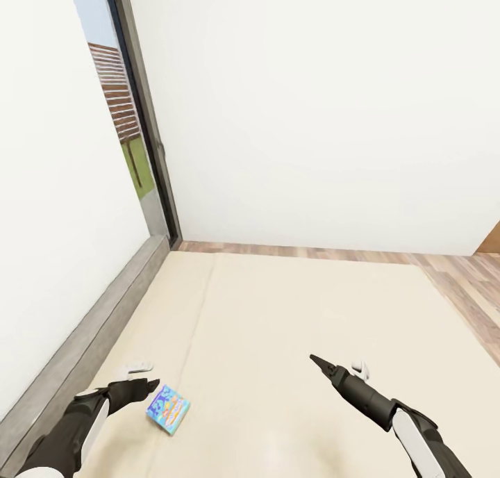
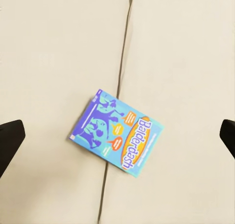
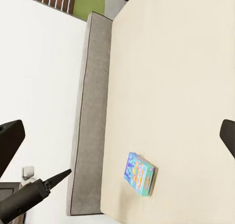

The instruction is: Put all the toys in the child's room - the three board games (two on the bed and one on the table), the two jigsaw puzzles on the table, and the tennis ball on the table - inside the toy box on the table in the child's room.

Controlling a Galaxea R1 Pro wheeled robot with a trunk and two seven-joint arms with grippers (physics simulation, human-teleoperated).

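Note:
A small blue board game (image 1: 169,408) with orange-yellow print lies flat on the beige bed (image 1: 298,325), near its front left. In the left wrist view the board game (image 2: 116,135) lies across the mattress seam, and it reads "Balderdash". My left gripper (image 1: 147,375) hovers open just left of and above it, with one dark finger (image 2: 11,138) at each side of that view. My right gripper (image 1: 337,364) hangs open over the mattress well to the right, holding nothing. The right wrist view has the board game (image 3: 139,173) lying beside the headboard.
A grey headboard (image 1: 83,346) runs along the bed's left side against a white wall. A tall dark-framed window (image 1: 132,130) stands in the far left corner. Wood-plank floor (image 1: 458,276) lies beyond the bed's far and right edges.

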